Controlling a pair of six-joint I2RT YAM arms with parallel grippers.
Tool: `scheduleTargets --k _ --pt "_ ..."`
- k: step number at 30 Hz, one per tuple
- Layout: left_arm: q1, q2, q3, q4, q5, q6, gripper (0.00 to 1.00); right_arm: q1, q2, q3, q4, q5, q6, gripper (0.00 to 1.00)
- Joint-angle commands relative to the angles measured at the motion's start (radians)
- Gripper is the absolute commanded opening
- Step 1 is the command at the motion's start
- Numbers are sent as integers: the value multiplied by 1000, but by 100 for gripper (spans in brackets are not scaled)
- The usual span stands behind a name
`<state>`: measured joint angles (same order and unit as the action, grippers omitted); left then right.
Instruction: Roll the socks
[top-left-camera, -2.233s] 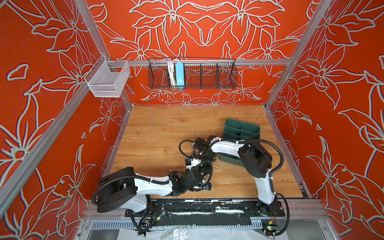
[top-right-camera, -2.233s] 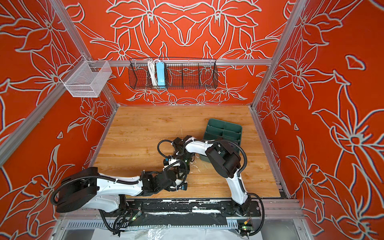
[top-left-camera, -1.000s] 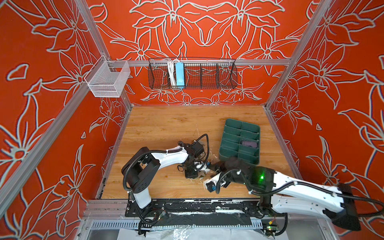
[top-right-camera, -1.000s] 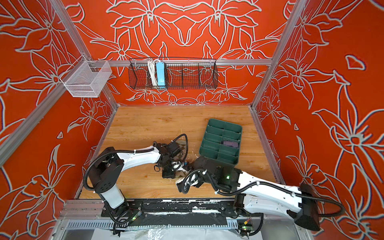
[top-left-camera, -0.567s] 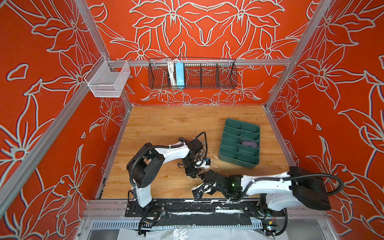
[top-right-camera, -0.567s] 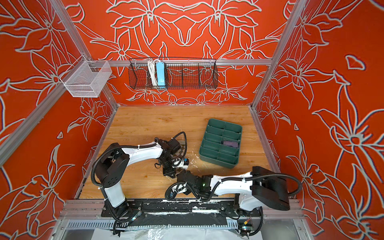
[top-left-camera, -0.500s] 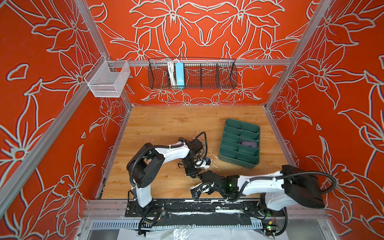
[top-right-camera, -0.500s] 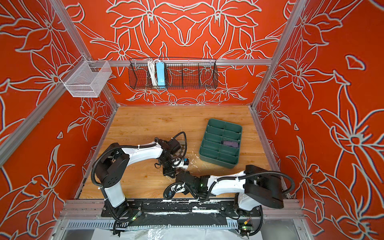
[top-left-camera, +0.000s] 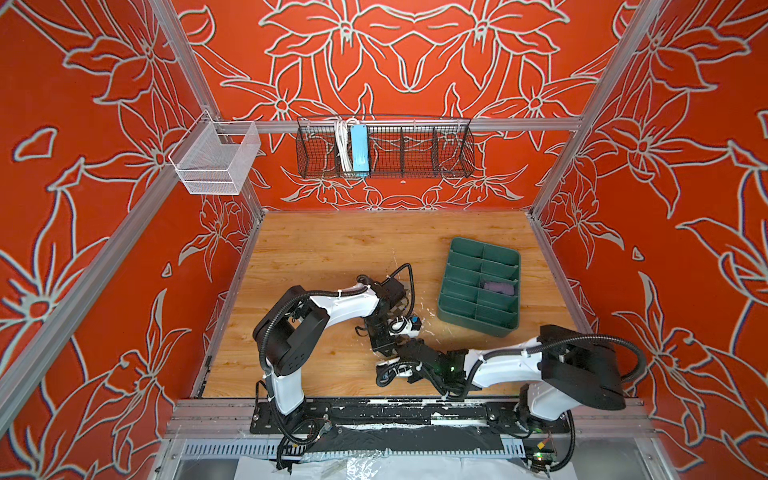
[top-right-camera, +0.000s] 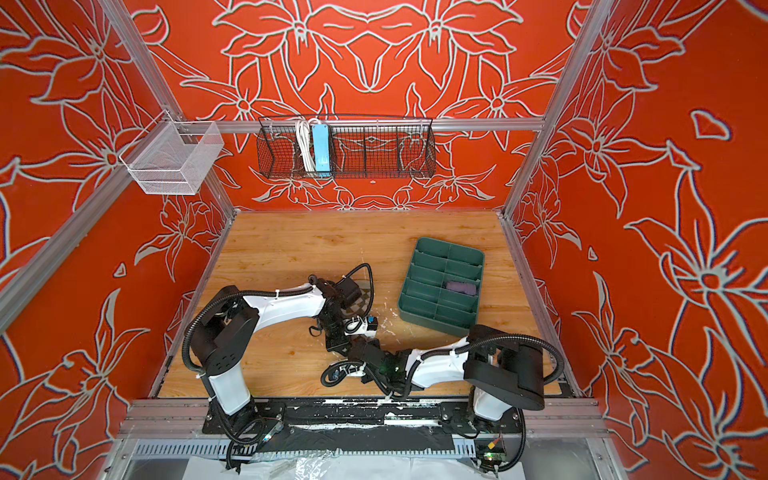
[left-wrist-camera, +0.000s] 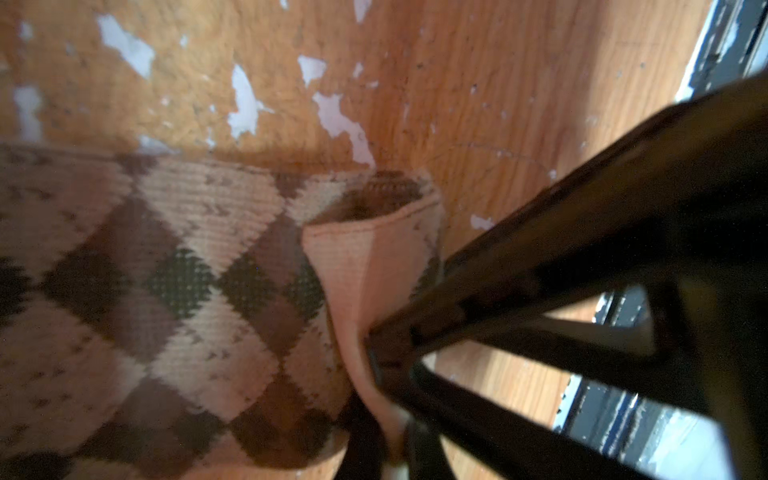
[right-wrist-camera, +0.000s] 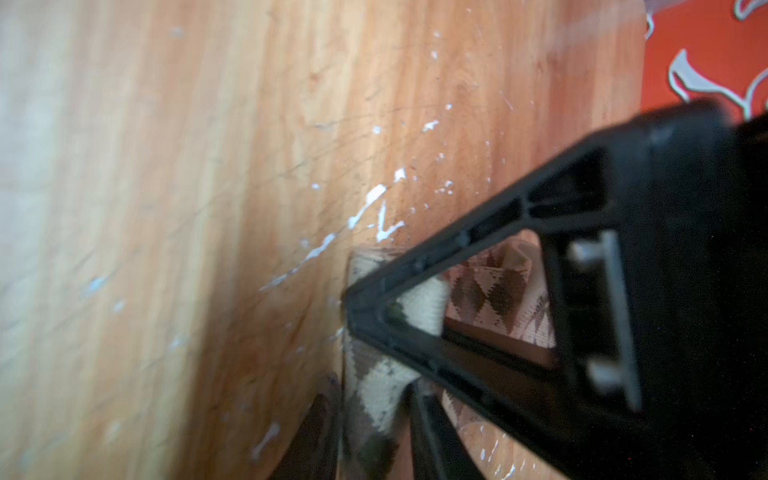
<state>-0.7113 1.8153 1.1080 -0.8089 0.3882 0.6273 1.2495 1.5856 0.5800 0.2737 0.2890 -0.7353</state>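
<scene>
The argyle sock (left-wrist-camera: 187, 270) lies flat on the wooden table, and in a top view a patch of it (top-right-camera: 362, 300) shows behind the left wrist. Its beige cuff edge is lifted and pinched in my left gripper (left-wrist-camera: 392, 453), which is shut on it. My right gripper (right-wrist-camera: 374, 432) meets it from the front, with a strip of the same sock (right-wrist-camera: 382, 399) squeezed between its fingers. In both top views the two grippers (top-left-camera: 384, 340) (top-left-camera: 401, 344) touch at mid-table. The purple sock (top-left-camera: 498, 286) sits bundled in a tray compartment.
The dark green divided tray (top-left-camera: 478, 326) stands right of the grippers, close to the right arm's forearm. A black wire basket (top-left-camera: 384, 145) and a white mesh basket (top-left-camera: 216, 160) hang on the back rail. White scuffs mark the wood near the sock.
The right arm has folded back and swung its gripper leftward to the left gripper, and its jaws have narrowed onto the argyle sock. The left gripper has stayed shut on the cuff.
</scene>
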Motion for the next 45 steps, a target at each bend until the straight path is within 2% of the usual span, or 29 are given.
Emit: scheduleTargets --k 1,3,9,14,19,23,28,32,37,39,43,45 --pt "6 0 -11 -15 -4 -5 2 -10 53 11 -67 -26 25 14" --pt "6 -17 -13 -2 -15 -22 11 -10 60 29 -119 -55 25 0" --pt "6 -126 -52 73 -36 -71 43 -24 20 79 -305 -191 48 0" --pt "6 -277 -107 122 -127 -104 55 -89 -13 135 -425 -315 77 0" --pt "6 -504 -222 252 -344 -147 64 -163 7 212 -541 -472 80 0" --pt "6 -735 -368 442 -620 -165 79 -212 41 276 -644 -595 60 0" --pt "9 -1001 -540 667 -879 -71 97 -260 107 362 -758 -724 42 0" --pt "18 -1142 -593 734 -964 29 100 -302 174 438 -864 -843 34 0" --pt "24 -1265 -618 687 -916 106 98 -352 263 523 -976 -979 14 0" --pt "24 -1302 -615 645 -854 135 99 -374 307 564 -1021 -1028 10 0" --pt "24 -1362 -604 516 -535 284 99 -421 411 653 -1111 -1119 -3 0" --pt "22 -1351 -602 498 -413 329 99 -442 461 694 -1149 -1139 -8 0"
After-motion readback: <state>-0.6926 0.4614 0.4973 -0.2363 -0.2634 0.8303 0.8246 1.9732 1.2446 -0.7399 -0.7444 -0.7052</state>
